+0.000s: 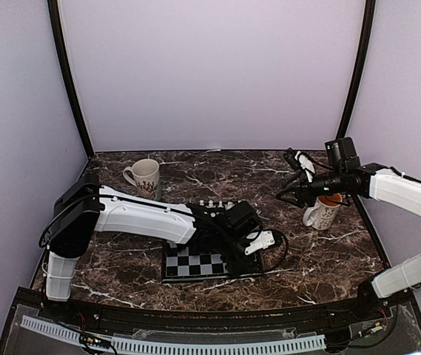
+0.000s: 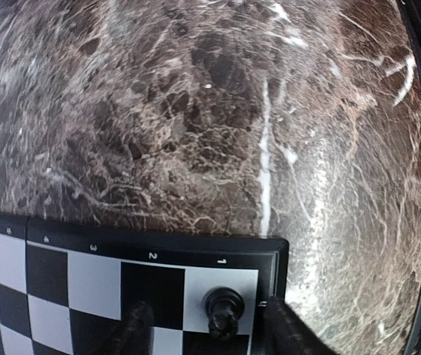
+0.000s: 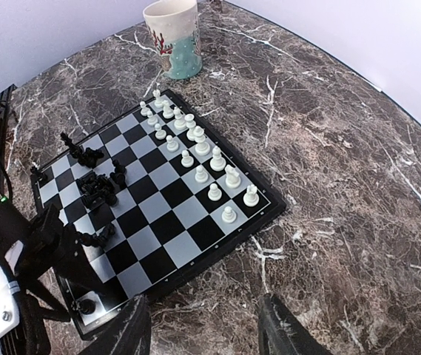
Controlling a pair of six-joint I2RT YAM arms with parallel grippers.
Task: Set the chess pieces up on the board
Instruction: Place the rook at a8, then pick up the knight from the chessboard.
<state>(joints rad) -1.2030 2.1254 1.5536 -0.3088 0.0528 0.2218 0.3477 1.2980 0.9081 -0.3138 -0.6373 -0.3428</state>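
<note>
L tool (image 2: 204,316) spread astride blk piece (image 2: 224,307); R tool (image 3: 204,303) spread, empty. Board (image 2: 188,250) rim: 3, 2, 1.

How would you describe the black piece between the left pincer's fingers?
Find the board, white pieces ranked along one side. At the opposite side's corner, inside the open left pincer, one black piece stands alone on a light square, apart from the black cluster mid-board.

We see a robot lab booth rather than a home. Plain pale walls (image 1: 210,74) and dark poles (image 1: 68,81) close in a marble table (image 1: 328,259). A left arm (image 1: 143,218) and a right arm (image 1: 406,194), white and machine-made, are bolted at its near edge, behind a toothed cable strip (image 1: 195,346).
</note>
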